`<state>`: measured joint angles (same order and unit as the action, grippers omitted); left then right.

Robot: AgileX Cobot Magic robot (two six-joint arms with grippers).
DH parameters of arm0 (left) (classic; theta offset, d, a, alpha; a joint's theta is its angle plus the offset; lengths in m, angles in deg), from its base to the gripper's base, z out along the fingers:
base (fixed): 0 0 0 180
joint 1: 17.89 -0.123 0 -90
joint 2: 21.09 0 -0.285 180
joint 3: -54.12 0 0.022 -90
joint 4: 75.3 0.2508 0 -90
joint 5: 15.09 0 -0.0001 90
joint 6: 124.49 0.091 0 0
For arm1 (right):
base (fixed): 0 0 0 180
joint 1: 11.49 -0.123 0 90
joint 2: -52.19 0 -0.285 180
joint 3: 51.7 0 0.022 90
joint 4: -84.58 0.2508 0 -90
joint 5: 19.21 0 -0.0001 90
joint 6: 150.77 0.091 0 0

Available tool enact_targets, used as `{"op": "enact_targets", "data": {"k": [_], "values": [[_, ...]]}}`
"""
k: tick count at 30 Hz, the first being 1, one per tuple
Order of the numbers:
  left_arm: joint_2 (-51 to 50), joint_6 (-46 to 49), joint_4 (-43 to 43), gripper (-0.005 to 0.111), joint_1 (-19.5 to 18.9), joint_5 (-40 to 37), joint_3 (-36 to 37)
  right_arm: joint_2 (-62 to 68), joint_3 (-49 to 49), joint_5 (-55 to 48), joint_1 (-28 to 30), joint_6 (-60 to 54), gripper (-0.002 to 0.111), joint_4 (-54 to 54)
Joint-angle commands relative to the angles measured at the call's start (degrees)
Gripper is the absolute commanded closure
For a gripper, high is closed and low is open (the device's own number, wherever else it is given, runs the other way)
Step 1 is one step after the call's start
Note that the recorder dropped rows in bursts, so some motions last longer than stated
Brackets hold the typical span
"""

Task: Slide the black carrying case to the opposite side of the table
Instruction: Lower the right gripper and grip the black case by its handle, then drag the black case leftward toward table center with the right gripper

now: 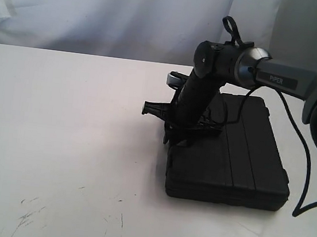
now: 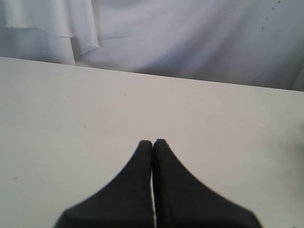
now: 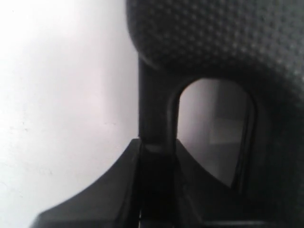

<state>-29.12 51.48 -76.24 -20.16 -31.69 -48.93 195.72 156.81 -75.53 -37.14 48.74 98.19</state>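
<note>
Black on white: found the black carrying case (image 1: 229, 156) flat on the table (image 1: 59, 129), right of middle in exterior view. Saw right end effector (image 3: 156, 145) clenched on its handle (image 3: 154, 95) at the case's left edge. Saw left end effector (image 2: 152, 145) pinched shut on nothing, over bare table. Judged grasp done, slide not yet begun. Needed next: steady leftward drag, case kept flat. Noted far table edge near the case's back, plenty of open room leftward.
</note>
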Motion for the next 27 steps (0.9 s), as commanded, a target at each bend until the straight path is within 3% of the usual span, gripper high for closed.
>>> {"op": "enact_targets", "data": {"k": [1,27], "values": [[0.24,-0.07,-0.01,0.107,-0.17,0.30,0.27,-0.18,0.58,4.84,-0.94,1.21,0.108,6.90],[0.24,-0.07,-0.01,0.107,-0.17,0.30,0.27,-0.18,0.58,10.75,-4.16,0.83,0.108,13.81]]}}
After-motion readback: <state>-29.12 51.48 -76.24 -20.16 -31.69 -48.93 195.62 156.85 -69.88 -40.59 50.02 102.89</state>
